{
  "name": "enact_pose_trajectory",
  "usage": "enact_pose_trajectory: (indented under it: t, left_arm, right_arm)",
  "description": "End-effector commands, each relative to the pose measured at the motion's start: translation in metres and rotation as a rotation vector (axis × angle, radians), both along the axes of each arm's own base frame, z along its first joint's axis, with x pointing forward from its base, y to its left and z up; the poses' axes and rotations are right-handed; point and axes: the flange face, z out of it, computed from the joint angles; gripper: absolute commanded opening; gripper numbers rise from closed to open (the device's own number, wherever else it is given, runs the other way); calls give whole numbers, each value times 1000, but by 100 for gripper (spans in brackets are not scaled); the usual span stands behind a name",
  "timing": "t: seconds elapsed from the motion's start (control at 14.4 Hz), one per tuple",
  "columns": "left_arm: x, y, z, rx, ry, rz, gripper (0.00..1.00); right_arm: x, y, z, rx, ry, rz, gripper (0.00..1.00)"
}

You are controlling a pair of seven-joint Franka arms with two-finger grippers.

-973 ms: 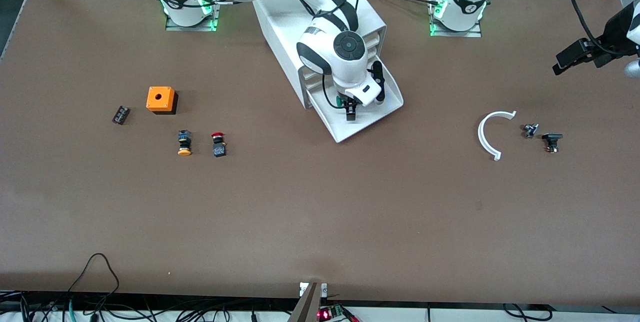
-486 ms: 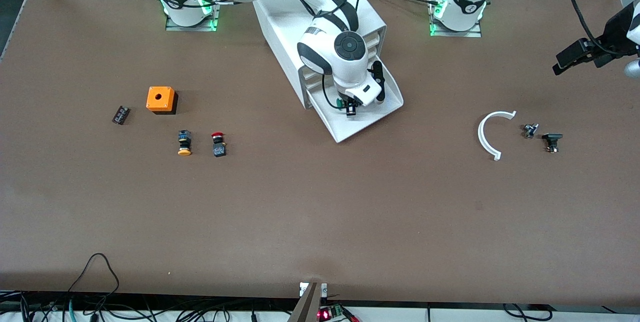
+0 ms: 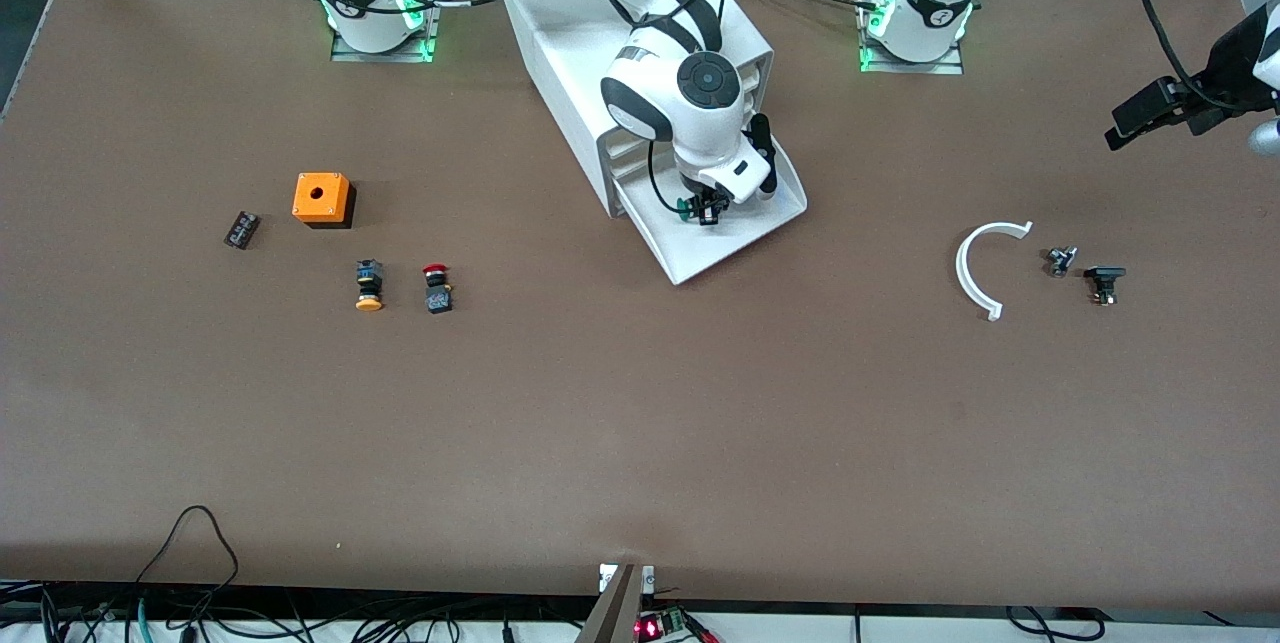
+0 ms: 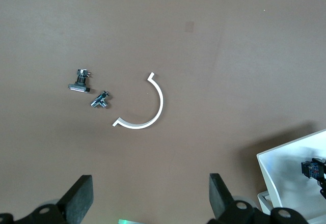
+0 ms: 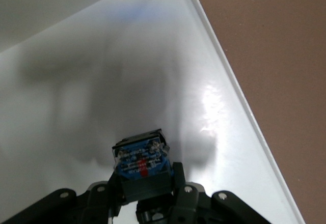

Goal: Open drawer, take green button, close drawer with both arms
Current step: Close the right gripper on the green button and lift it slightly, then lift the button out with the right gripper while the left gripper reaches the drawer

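The lowest drawer [image 3: 735,241] of the white cabinet [image 3: 590,43] stands pulled open toward the front camera. My right gripper [image 3: 710,213] is down in it, shut on the green-capped button [image 3: 685,210]. In the right wrist view the button's black-blue body [image 5: 141,163] sits clamped between the fingers [image 5: 179,180], just above the drawer floor [image 5: 102,81]. My left gripper [image 3: 1140,118] waits open and empty in the air over the left arm's end of the table. It also shows in the left wrist view [image 4: 151,196], with the drawer's corner [image 4: 290,168] at the edge.
A white curved piece [image 3: 975,268] and two small dark parts [image 3: 1060,260] [image 3: 1104,281] lie toward the left arm's end. An orange box [image 3: 321,198], a small black part [image 3: 241,229], a yellow-capped button [image 3: 369,285] and a red-capped button [image 3: 436,288] lie toward the right arm's end.
My right hand has turned and shifted a little toward the cabinet over the open drawer, with the green button at its fingers. The left arm has not moved.
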Motion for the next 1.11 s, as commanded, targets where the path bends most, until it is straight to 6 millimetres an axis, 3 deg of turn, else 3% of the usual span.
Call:
enact_pose_trajectory:
  t: [0.0, 0.14, 0.28, 0.49, 0.63, 0.76, 0.9, 1.04]
  left_arm:
    - [16, -3, -6, 29, -9, -5, 100]
    - [28, -3, -19, 25, -16, -4, 100]
    - [38, -2, -33, 17, -12, 0, 100]
    - [61, -4, -71, 5, 3, 38, 100]
    - [74, -19, -100, 4, 16, 83, 100]
    - [78, -40, -136, 4, 28, 131, 100]
    - [78, -68, -166, -1, 7, 178, 100]
    - [80, -97, -202, -10, -1, 221, 100]
  right_arm:
    - [-3, 8, 3, 2, -15, 12, 28]
    - [3, 6, 26, 27, -28, -2, 26]
    - [13, -1, 63, 58, -55, -35, 25]
    - [21, -6, 95, 94, -78, -180, 26]
    - [36, -19, 117, 115, -95, -312, 25]
    - [73, -53, 130, 113, -110, -401, 26]
    - [103, -89, 133, 99, -112, -465, 26]
    - [139, -137, 127, 78, -105, -544, 26]
